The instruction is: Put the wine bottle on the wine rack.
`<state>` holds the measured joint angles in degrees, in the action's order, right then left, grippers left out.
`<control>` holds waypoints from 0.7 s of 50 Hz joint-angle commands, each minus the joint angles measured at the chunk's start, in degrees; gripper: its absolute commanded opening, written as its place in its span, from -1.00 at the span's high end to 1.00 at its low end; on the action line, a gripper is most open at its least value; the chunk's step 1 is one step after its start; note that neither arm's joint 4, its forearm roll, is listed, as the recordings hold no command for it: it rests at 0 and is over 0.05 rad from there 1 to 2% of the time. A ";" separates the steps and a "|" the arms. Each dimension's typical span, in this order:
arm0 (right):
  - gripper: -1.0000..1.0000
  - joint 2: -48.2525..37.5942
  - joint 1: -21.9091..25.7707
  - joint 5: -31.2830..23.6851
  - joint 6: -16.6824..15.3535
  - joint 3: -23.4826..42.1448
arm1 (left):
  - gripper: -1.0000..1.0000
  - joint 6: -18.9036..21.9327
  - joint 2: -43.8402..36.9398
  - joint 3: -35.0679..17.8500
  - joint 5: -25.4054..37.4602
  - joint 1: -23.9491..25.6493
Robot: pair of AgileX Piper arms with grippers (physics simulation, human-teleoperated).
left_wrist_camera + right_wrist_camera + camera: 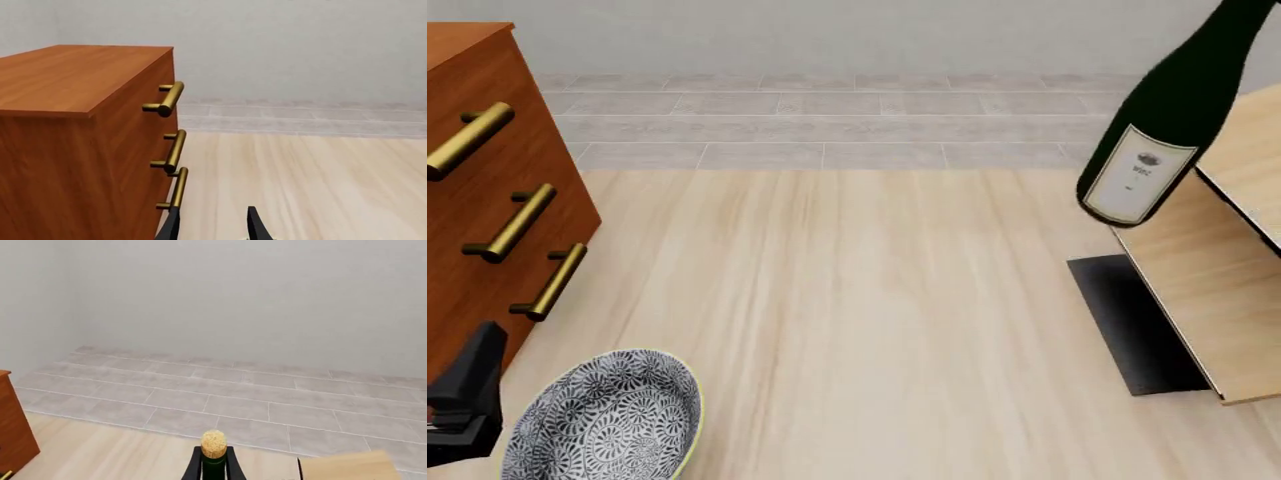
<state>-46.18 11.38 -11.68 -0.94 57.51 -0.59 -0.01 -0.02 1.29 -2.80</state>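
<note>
The wine bottle (1165, 110), dark green with a white label, hangs tilted above the table at the far right, its base just over the wine rack (1214, 270) of pale slanted panels on a black base plate. In the right wrist view the tan cork (213, 443) and the bottle neck sit between the black fingers (194, 466) of my right gripper (213, 467), which is shut on the neck. The rack's corner (347, 467) shows beside it. My left gripper (213, 230) is open and holds nothing, low beside the cabinet; it also shows in the front view (461, 405).
A reddish-brown drawer cabinet (481, 200) with brass handles (170, 97) stands at the left. A patterned blue-and-white bowl (601, 425) lies at the near left by the left gripper. Grey tiled floor lies beyond the table's far edge.
</note>
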 commanded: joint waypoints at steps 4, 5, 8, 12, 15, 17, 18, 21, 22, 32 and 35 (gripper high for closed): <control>1.00 0.68 -4.49 -2.12 1.92 2.46 | -1.00 -0.13 0.00 -0.02 -0.49 0.44; 1.00 0.70 -4.48 -2.26 1.98 2.62 | -1.00 0.00 0.00 -0.02 -0.53 0.49; 1.00 0.80 -5.35 -3.04 2.05 3.48 | -1.00 0.04 0.00 -0.03 -0.62 0.35; 1.00 0.85 -5.97 -3.79 1.86 4.39 | -1.00 0.03 0.00 -0.03 -0.69 0.42; 1.00 0.53 -6.88 -4.63 2.25 5.63 | -1.00 -0.02 0.00 0.01 -0.97 0.47; 1.00 0.53 -7.12 -4.70 2.03 5.86 | -1.00 0.03 0.00 0.01 -0.99 0.51; 1.00 0.50 -7.43 -4.76 2.27 6.05 | -1.00 0.00 0.00 0.01 -1.01 0.55; 1.00 0.69 -8.00 -4.97 2.20 6.50 | -1.00 0.19 0.00 0.01 -1.06 0.64; 1.00 0.73 -8.12 -5.17 2.13 6.68 | -1.00 0.03 0.00 0.01 -1.16 0.60; 1.00 0.59 -10.41 -5.74 2.21 7.85 | -1.00 -0.02 0.00 0.01 -1.20 0.79; 1.00 0.51 -11.12 -5.78 2.17 8.02 | -1.00 -0.05 -0.01 -0.04 -1.12 0.97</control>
<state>-45.77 2.42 -17.03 0.63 63.91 -0.59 -0.01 -0.03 0.21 -2.08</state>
